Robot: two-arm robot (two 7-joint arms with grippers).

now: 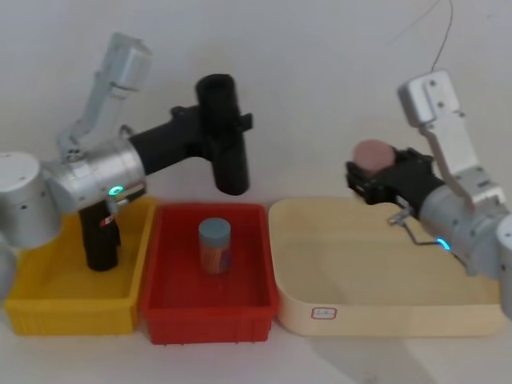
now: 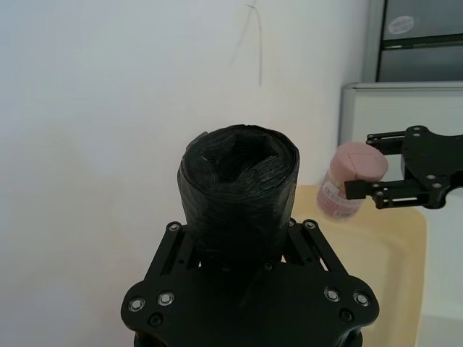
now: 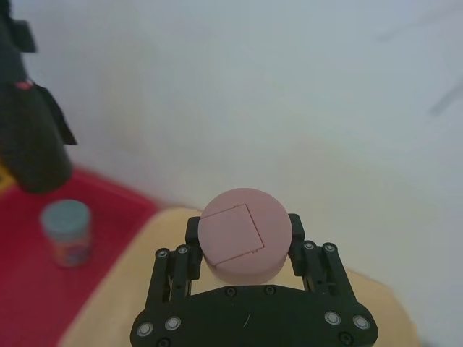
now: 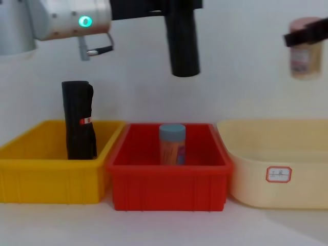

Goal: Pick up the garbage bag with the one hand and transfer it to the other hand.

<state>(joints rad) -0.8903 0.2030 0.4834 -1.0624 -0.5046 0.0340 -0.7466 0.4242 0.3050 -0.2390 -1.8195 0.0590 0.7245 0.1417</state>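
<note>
The garbage bag (image 1: 225, 148), a plain black roll, hangs upright above the red bin (image 1: 210, 314). My left gripper (image 1: 227, 120), on the arm with the green-teal ring, is shut on its upper part. From the chest the garbage bag (image 4: 183, 43) shows high, well clear of the red bin (image 4: 169, 180). In the left wrist view the garbage bag (image 2: 239, 181) stands end-on between the fingers (image 2: 173, 235). My right gripper (image 1: 370, 174), on the blue-ringed arm, is shut on a pink-lidded jar (image 1: 373, 152) above the cream tray (image 1: 384, 322). The pink-lidded jar (image 3: 244, 235) sits between its fingers (image 3: 192, 230).
A second black roll with a red-and-white sticker (image 4: 78, 120) stands in the yellow bin (image 4: 48, 182) on the left. A teal-lidded jar (image 4: 172, 144) stands in the red bin. The three containers sit side by side on a white table.
</note>
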